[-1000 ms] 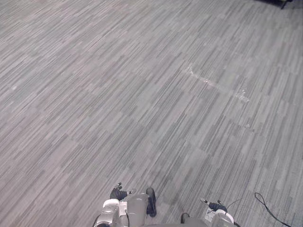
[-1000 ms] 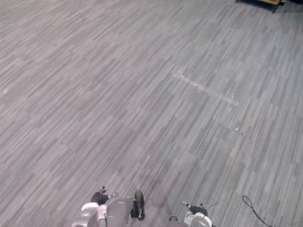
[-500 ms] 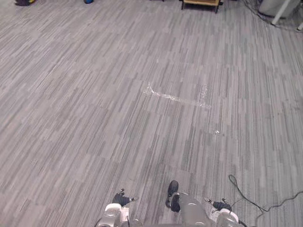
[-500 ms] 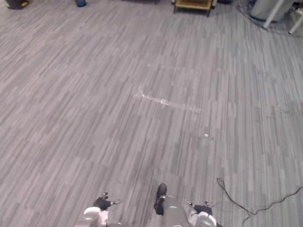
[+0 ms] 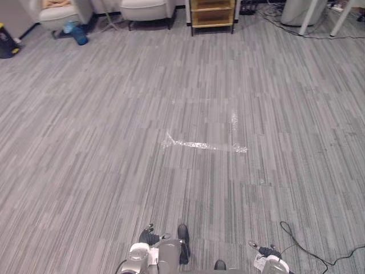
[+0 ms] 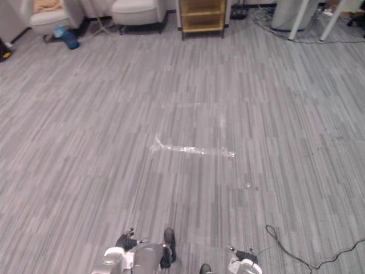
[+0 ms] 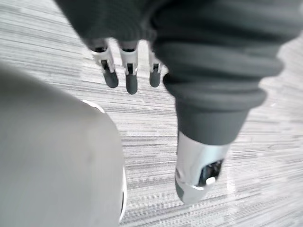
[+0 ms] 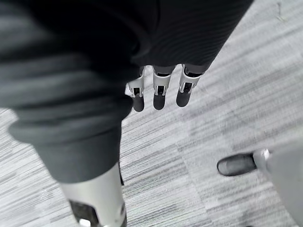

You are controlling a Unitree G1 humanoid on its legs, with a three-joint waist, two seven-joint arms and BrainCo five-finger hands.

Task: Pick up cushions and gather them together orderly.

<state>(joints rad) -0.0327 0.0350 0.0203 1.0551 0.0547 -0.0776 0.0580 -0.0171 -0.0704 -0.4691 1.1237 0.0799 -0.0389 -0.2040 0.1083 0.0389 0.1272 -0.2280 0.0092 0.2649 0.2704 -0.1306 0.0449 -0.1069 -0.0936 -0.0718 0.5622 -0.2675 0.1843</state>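
A tan cushion (image 6: 47, 5) lies on a pale armchair (image 5: 57, 14) at the far left of the room, far from both hands. My left hand (image 5: 149, 236) hangs low at the bottom edge of the eye views. In its wrist view its fingers (image 7: 128, 71) point down at a slant at the carpet, open and holding nothing. My right hand (image 5: 263, 250) hangs low on the other side. Its fingers (image 8: 160, 92) are also over the bare floor, with nothing in them.
Grey striped carpet stretches ahead, with an L-shaped pale tape mark (image 5: 205, 145) in the middle. Along the far wall stand a second pale seat (image 5: 145, 8), a wooden shelf unit (image 5: 212, 11) and white table legs (image 5: 308, 14). A blue thing (image 5: 77, 35) lies by the armchair.
The camera has turned and lifted, so the armchairs, shelf unit and table legs along the far wall have come into view. Both hands still hang low with nothing in them.
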